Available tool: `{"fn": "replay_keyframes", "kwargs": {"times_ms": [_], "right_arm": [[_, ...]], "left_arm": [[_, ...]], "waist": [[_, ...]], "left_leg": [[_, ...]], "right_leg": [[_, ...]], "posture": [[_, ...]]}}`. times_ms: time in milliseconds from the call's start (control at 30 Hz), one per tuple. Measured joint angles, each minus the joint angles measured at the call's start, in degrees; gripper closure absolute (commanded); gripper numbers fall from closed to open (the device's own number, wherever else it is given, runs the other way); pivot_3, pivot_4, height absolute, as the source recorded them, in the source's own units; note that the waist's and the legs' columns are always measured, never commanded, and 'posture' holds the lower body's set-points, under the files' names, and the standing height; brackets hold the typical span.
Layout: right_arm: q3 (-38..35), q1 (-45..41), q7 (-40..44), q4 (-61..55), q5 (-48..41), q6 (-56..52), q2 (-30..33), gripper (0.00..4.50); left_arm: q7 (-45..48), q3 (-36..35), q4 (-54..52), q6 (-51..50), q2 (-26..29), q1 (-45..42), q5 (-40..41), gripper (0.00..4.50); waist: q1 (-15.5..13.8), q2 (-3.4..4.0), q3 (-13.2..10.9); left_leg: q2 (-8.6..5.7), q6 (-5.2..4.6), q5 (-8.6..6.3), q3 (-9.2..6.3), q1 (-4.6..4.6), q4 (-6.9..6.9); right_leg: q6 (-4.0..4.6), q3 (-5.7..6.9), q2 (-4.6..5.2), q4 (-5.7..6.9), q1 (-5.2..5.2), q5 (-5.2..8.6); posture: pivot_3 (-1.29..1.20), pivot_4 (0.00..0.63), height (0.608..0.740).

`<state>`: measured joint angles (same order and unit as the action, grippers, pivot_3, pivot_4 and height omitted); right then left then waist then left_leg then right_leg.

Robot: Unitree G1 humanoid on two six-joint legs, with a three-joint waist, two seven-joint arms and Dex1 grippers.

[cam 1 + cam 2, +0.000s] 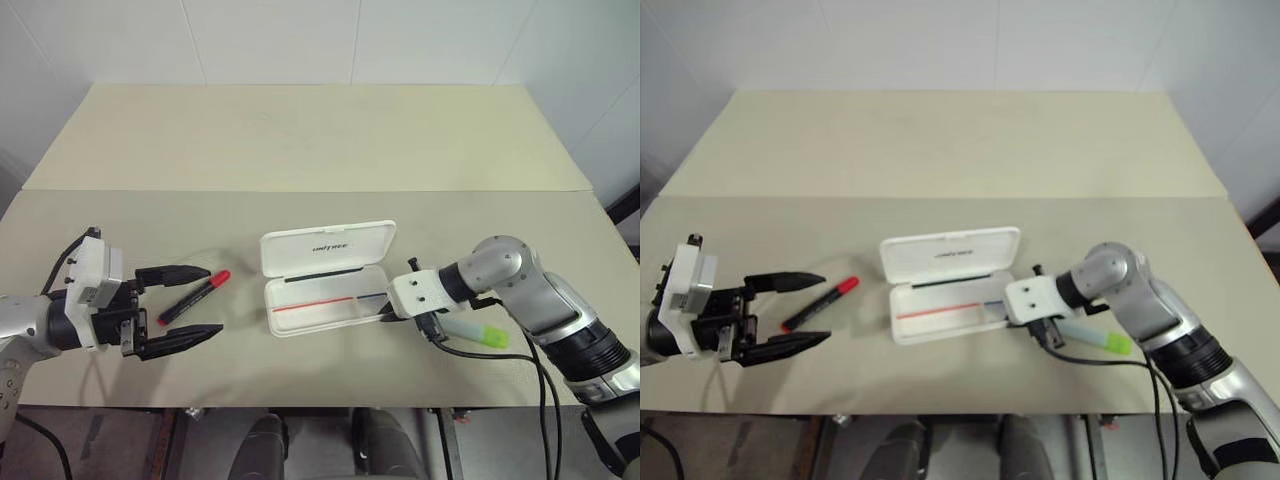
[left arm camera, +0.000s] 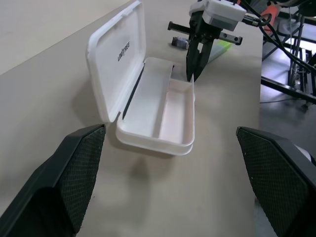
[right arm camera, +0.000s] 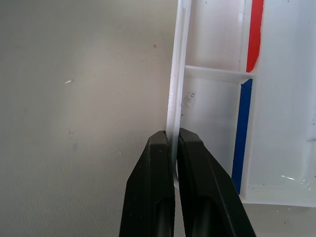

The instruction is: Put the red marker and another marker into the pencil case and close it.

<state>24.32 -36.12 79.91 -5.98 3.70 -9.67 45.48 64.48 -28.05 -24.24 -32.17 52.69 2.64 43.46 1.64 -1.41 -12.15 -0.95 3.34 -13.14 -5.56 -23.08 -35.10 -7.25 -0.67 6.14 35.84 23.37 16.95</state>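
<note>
Between the wide-apart left pincer (image 1: 182,308) fingers: the red marker (image 1: 194,297), ungrasped on the tabletop (image 1: 300,140).
Right pincer (image 3: 172,148) clamps the pencil case (image 1: 325,280) tray wall; best held steady while the left closes squarely mid-barrel.

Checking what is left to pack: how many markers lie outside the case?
3: the black red-capped marker between the open left gripper fingers, the mint highlighter beside the right arm, a dark marker mostly hidden behind the right gripper.

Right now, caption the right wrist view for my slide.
Right claw shut on the rim of the open pencil case, red and blue line in its tray.
</note>
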Motion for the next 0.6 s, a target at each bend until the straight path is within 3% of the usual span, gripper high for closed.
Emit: {"fn": "replay_keyframes", "kwargs": {"times_ms": [300, 500, 600], "right_arm": [[2.38, -1.95, -1.61, -4.77, 4.93, -13.16, -3.53, 4.46], [3.57, -2.28, -2.20, -6.10, 5.21, -16.88, -6.02, 2.61], [3.56, -3.02, -2.46, -6.23, 4.60, -17.25, -6.35, 2.61]], "left_arm": [[-0.16, 0.78, 0.00, -0.30, 0.00, -1.69, 0.02, 0.00], [-0.16, 1.54, 0.01, -0.35, 0.01, -2.07, 0.02, 0.00], [-0.09, 1.55, 0.05, -0.35, 0.01, -2.09, 0.02, 0.00]], "waist": [[0.15, -0.01, 0.01], [-0.01, 0.01, 0.00], [-0.04, 0.01, -0.01]], "left_leg": [[0.82, 0.21, 0.13, 0.07, 0.14, 0.00], [0.96, 0.27, 0.17, 0.15, 0.16, 0.00], [0.94, 0.28, 0.16, 0.23, 0.13, 0.00]], "right_leg": [[1.12, -0.03, -0.95, -0.17, 0.00, -0.12], [1.19, -0.19, -1.14, -0.17, 0.03, -0.19], [1.10, -0.29, -1.13, -0.22, 0.04, -0.24]], "posture": [[0.00, 0.150, 0.740], [0.00, 0.150, 0.740], [0.00, 0.150, 0.740]]}}
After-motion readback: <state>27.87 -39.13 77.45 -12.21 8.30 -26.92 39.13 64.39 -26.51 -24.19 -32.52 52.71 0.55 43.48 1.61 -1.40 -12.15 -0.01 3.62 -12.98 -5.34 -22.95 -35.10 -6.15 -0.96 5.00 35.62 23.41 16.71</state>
